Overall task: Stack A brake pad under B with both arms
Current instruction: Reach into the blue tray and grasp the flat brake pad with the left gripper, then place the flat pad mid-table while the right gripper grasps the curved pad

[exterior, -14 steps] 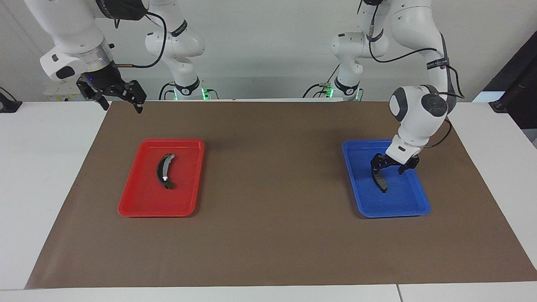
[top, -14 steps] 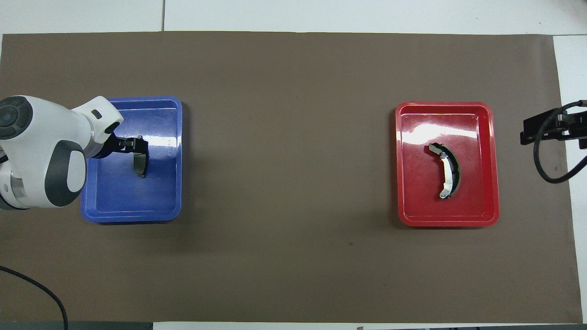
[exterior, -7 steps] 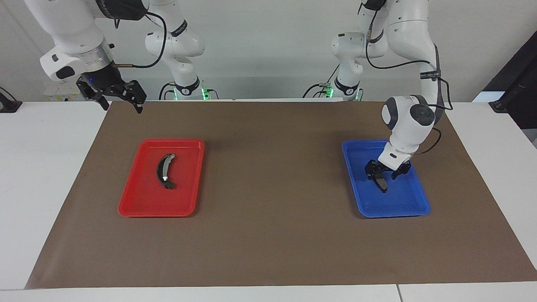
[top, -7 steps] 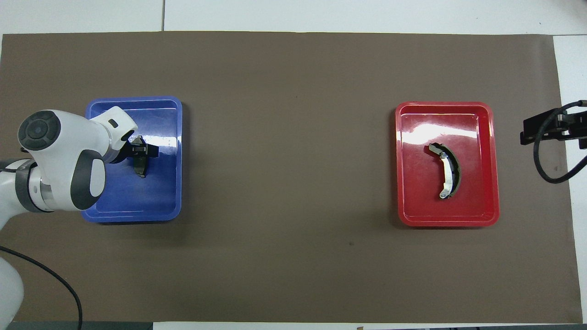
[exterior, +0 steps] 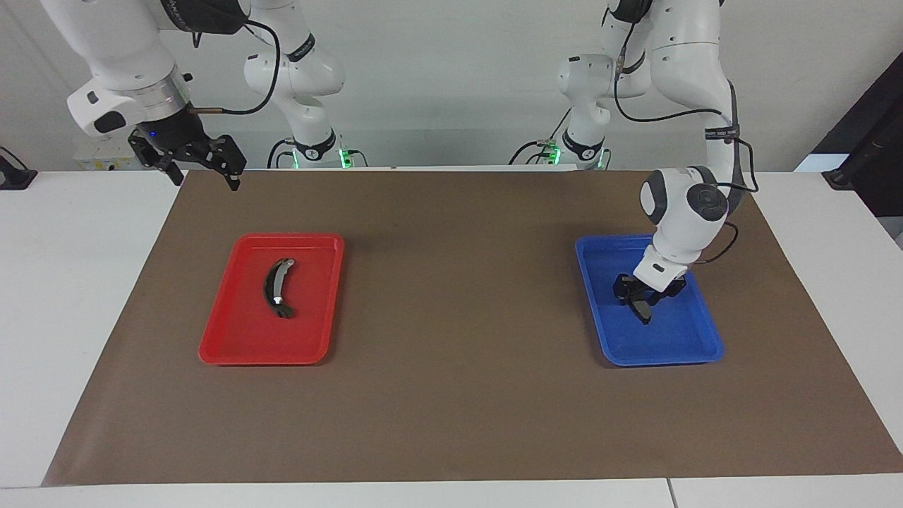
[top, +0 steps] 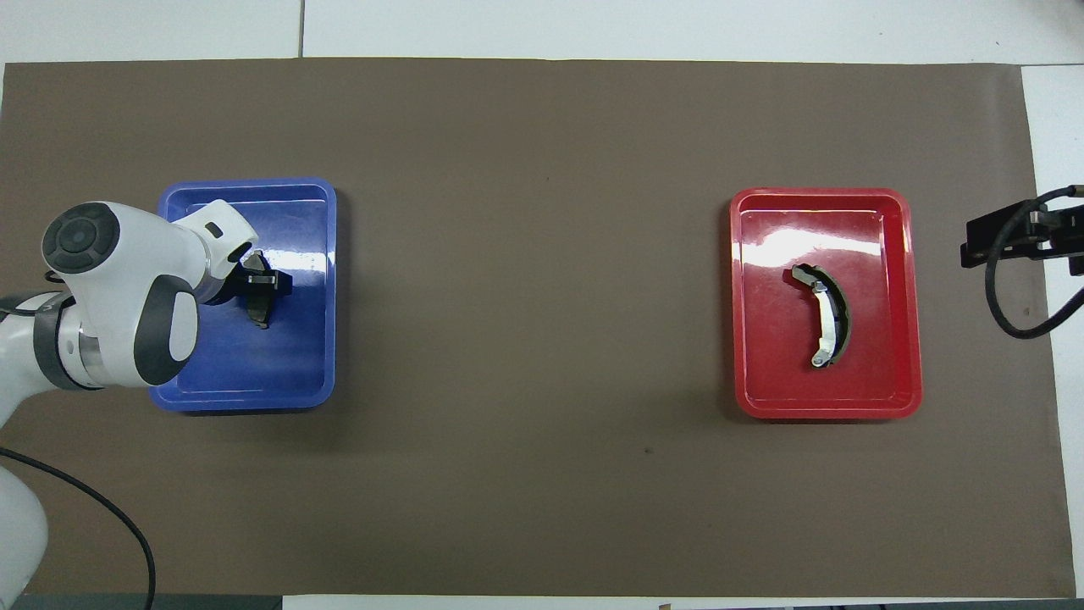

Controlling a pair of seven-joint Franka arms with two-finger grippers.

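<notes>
The short dark A brake pad (exterior: 643,311) (top: 262,316) lies in the blue tray (exterior: 677,347) (top: 288,373) toward the left arm's end of the table. My left gripper (exterior: 640,299) (top: 261,290) is down in that tray, closing on the pad's end nearer the robots, and covers that part. B (exterior: 276,285) (top: 834,318), the long arched shoe with a light strip and silver ends, lies alone in the red tray (exterior: 240,347) (top: 881,391). My right gripper (exterior: 204,180) (top: 974,241) waits open in the air, over the mat's edge by the red tray.
A brown mat (exterior: 451,395) (top: 542,474) covers most of the white table, and both trays sit on it, one toward each arm's end. Nothing else lies on the mat between the trays.
My left gripper came down into the blue tray onto the brake pad and its fingers began to draw together around it. The right arm and B have not moved.
</notes>
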